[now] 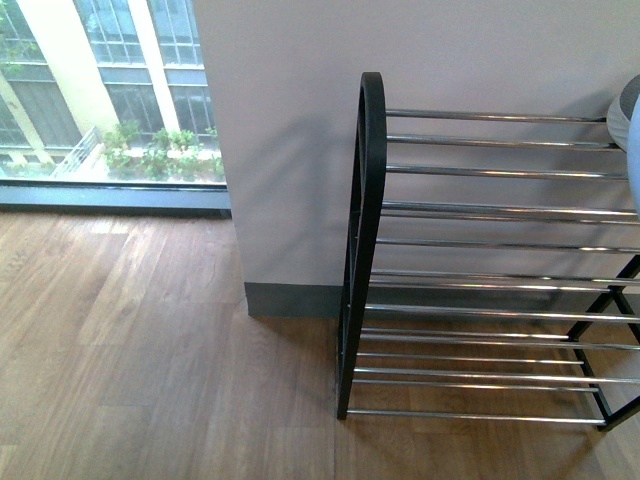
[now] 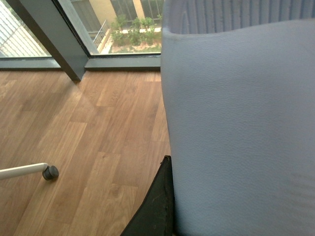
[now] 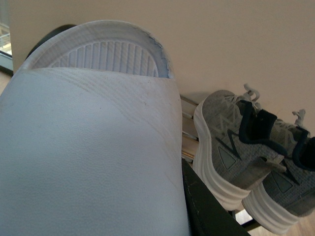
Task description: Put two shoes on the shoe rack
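Observation:
My left gripper (image 2: 206, 206) is shut on a white slide sandal (image 2: 236, 123) that fills the right of the left wrist view; one black finger (image 2: 155, 211) shows beside it, above the wood floor. My right gripper (image 3: 123, 201) is shut on a second white slide sandal (image 3: 88, 142), with a black finger (image 3: 206, 211) beside it. That sandal's edge (image 1: 628, 130) shows over the top tier of the shoe rack (image 1: 480, 210). Two grey knit sneakers (image 3: 231, 147) with white soles stand side by side on the rack bars (image 3: 189, 132), just beside the right sandal. Neither arm shows in the front view.
The rack stands against a grey wall (image 1: 290, 150) with a dark baseboard. A floor-to-ceiling window (image 1: 110, 100) lies to the left. Wood floor (image 1: 130, 360) spreads in front. A white leg with a small black castor (image 2: 49, 172) rests on the floor near the left arm.

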Motion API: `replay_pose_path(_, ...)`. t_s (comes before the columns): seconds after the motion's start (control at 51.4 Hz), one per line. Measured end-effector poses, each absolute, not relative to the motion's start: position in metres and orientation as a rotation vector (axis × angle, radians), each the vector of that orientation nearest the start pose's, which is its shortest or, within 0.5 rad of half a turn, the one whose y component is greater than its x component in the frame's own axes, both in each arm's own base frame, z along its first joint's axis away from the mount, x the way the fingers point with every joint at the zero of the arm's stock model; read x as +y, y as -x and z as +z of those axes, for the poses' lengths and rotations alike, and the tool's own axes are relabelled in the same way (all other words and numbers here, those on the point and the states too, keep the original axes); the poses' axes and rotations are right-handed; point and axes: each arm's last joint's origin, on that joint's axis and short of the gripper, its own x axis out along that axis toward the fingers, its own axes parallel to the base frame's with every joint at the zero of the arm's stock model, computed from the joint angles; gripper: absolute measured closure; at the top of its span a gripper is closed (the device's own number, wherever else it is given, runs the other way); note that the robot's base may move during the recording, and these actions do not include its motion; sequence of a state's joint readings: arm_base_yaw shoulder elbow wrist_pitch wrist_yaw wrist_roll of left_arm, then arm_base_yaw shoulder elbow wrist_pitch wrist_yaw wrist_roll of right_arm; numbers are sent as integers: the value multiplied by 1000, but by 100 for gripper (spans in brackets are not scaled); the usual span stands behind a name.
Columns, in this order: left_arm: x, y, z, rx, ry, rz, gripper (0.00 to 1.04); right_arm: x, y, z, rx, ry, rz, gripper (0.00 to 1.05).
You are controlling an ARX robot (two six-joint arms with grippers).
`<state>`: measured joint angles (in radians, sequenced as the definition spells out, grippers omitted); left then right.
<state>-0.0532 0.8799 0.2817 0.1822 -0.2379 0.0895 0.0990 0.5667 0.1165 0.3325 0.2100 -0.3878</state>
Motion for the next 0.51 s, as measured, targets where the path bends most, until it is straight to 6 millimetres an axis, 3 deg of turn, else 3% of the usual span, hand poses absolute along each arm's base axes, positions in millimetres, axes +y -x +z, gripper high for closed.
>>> replay_pose_path(0.505,-2,-176,180,420,-149,165,103,8,-139,182,134,405,-87,103)
